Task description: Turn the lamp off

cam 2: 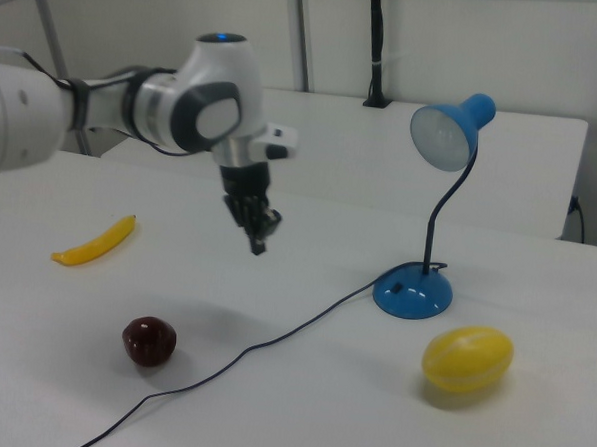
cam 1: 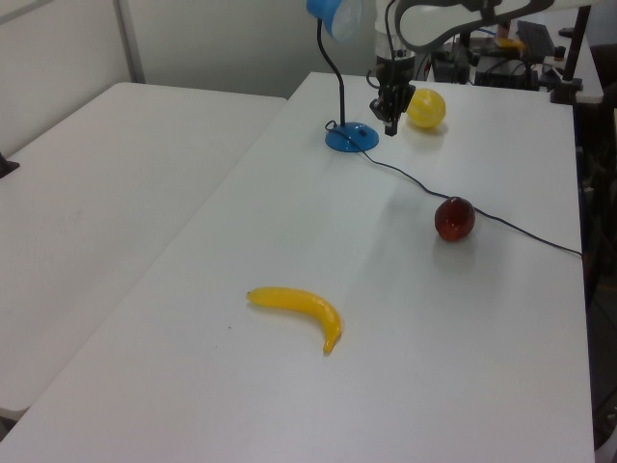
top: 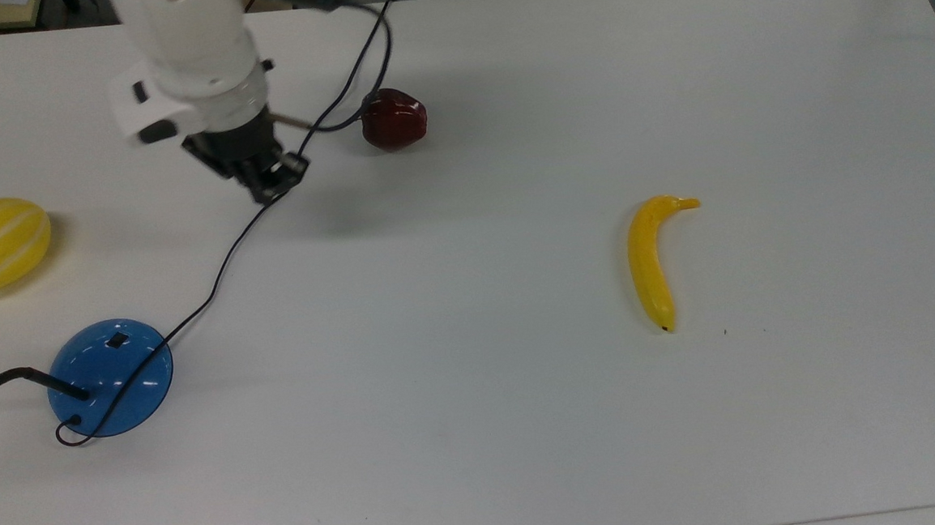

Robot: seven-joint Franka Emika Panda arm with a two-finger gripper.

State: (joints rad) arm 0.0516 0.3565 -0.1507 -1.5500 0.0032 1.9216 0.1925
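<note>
Apparently switched off, the lamp point(cam 2: 415, 290) stands unlit; the gripper point(cam 2: 258, 243), jaws together, hangs well clear.

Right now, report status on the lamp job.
Gripper shut, empty, raised above the table, clear of the lamp. Lamp upright, shade looks unlit. Cord trails beneath the gripper; nothing blocks the switch.

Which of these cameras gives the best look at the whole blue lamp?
The right view: the lamp stands in full there, with shade, bent neck and base. The left view has its base and neck, with the shade cut off at the top edge. The top view has the base, its switch and cord.
</note>
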